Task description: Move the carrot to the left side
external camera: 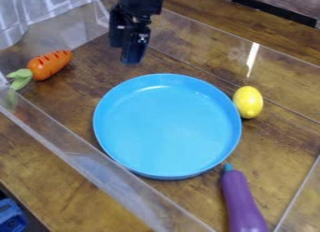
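The carrot (48,64) is a small orange toy with dark ridges and a pale green top, lying at the left edge of the wooden table. My gripper (130,49) hangs at the top centre, pointing down, its dark fingers open with nothing between them. It stands to the right of the carrot, well apart from it, and just beyond the far-left rim of the blue plate (167,124).
A yellow lemon (249,101) lies right of the plate. A purple eggplant (242,200) lies at the bottom right. Clear plastic walls (75,142) fence the table at the left and front.
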